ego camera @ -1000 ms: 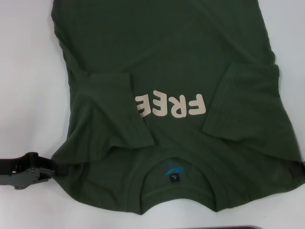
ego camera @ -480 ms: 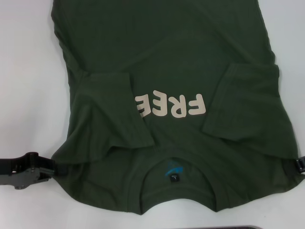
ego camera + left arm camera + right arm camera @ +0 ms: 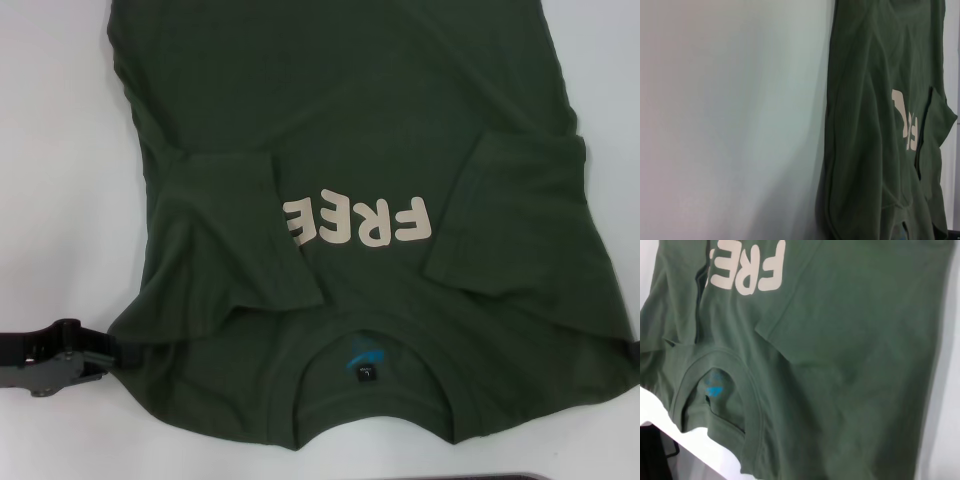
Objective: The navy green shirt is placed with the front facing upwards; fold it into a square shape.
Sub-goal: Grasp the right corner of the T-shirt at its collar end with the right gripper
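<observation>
White table [image 3: 60,200] bears creased cotton shirt [image 3: 350,120].

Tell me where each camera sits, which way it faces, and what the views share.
Head view: looks down from above on the navy green shirt; left gripper at the shoulder edge nearest the robot.
Left wrist view: beside the shirt's left edge, looking along it; the right gripper's tip shows at the bottom right corner.
Right wrist view: above the collar; no gripper visible.
Shared: all three show the FREE lettering.
</observation>
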